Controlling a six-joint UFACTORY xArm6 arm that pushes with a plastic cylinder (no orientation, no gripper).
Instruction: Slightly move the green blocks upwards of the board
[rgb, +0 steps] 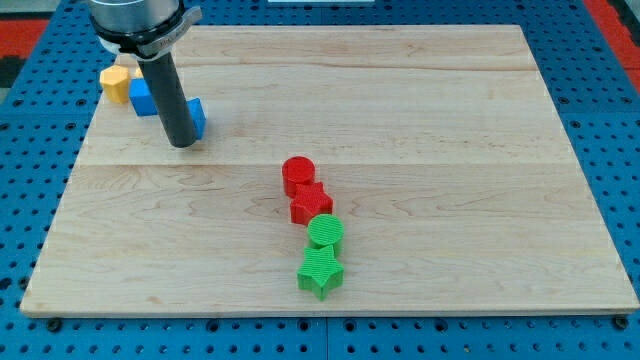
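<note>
Rod tip parked near table's top-left corner; green blocks sit toward bottom edge, untouched.

The tip (182, 144) is seen resting on the table (450, 120) by the top-left corner, touching or just beside a blue block (197, 116) whose shape is partly hidden by the rod; a 2nd blue block (141, 97) and a yellow block (117, 83) are found just behind, nearer the left edge. No jaws are fitted to the end effector, so apart/together can't be told. A green cylinder (325, 232) and green star (320, 270) are placed approx. mid-table toward the bottom edge, touching each other. Directly above them a red star (311, 204) and red cylinder (298, 174) are lined up, the red star touching the green cylinder. The tip is well apart from both green blocks.
</note>
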